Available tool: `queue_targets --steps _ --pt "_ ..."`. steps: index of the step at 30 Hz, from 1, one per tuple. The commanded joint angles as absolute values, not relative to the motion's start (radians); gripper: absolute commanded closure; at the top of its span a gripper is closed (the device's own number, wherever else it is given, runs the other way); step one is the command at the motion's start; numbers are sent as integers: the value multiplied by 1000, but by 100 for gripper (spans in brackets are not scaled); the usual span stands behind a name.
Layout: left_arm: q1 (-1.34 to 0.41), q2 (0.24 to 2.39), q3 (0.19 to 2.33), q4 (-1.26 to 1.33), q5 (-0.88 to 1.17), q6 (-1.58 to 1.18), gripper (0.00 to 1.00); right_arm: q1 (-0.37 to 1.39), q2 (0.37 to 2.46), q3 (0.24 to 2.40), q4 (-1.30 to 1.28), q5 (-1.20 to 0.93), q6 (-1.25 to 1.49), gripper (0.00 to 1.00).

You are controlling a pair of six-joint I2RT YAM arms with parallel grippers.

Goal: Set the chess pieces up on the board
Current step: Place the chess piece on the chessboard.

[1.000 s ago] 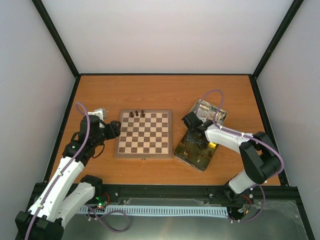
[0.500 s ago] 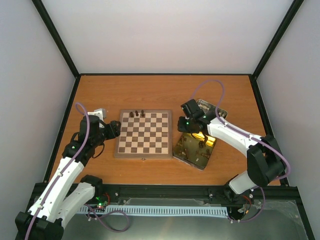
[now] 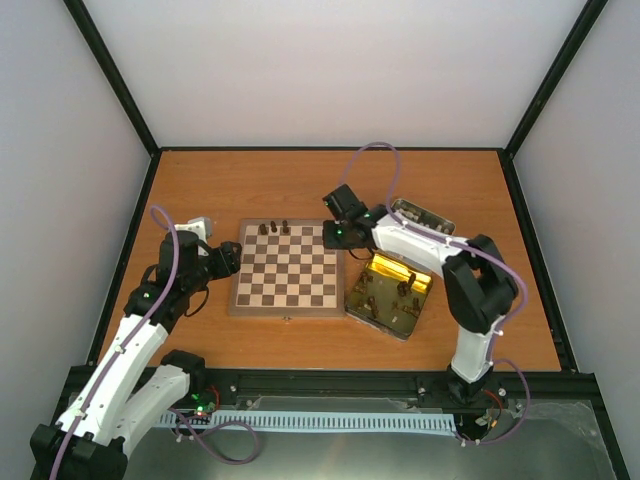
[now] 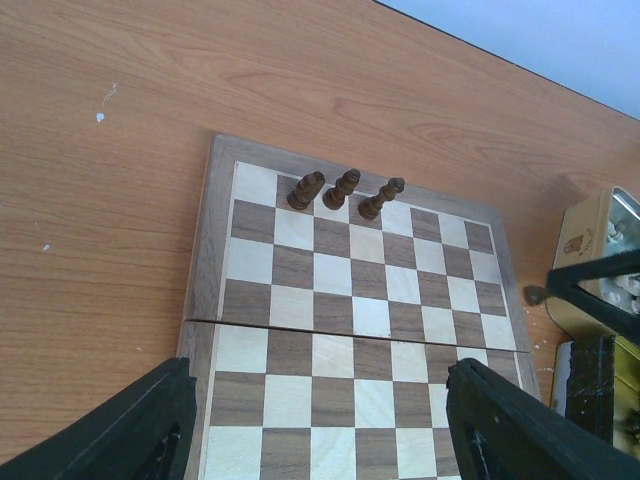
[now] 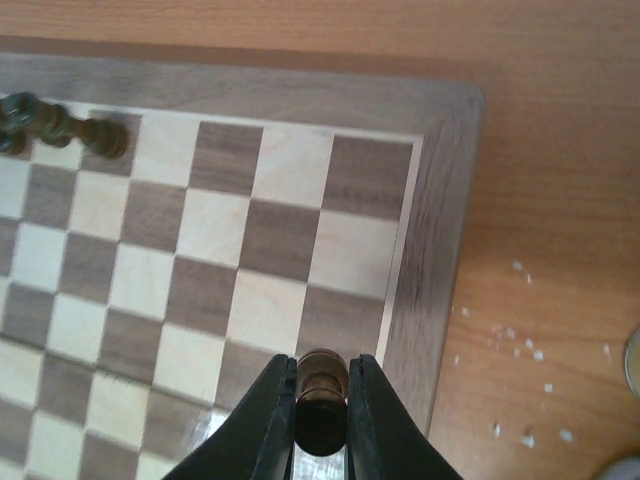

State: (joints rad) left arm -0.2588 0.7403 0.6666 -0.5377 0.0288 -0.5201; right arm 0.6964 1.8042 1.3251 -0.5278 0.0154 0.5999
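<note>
Right gripper [image 5: 321,395] pinched shut on one dark chess piece [image 5: 322,372], hanging over the board [image 3: 290,275] at its far right corner, just inside the border. Three dark pieces [image 4: 341,189] stand close together on the far row, left side; the other squares are bare. Left gripper [image 4: 320,430] wide open, holding nothing, at the board's left edge. Tin [image 3: 398,270] with more pieces sits just beside the board's right edge.

From the right wrist only the top of the dark-brown turned wooden chess piece [image 5: 322,370] shows, its body hidden inside the pinching right gripper [image 5: 322,392]; from the left wrist the checked wooden board [image 4: 203,300] and pale metal tin [image 4: 590,240] run off-frame; overhead, the tin's loose dark pieces [image 3: 372,299] are too small to identify.
</note>
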Motion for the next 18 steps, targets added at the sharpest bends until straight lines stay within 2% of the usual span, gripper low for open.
queue_targets --steps 1,9,18 --pt "-255 727 673 -519 20 -506 30 716 1907 1423 -533 131 528 88" --pt "-255 724 673 -522 15 -507 30 739 2026 1533 -559 217 492 88" --pt "-255 724 671 -519 15 -508 30 744 2046 1545 -588 239 490 86"
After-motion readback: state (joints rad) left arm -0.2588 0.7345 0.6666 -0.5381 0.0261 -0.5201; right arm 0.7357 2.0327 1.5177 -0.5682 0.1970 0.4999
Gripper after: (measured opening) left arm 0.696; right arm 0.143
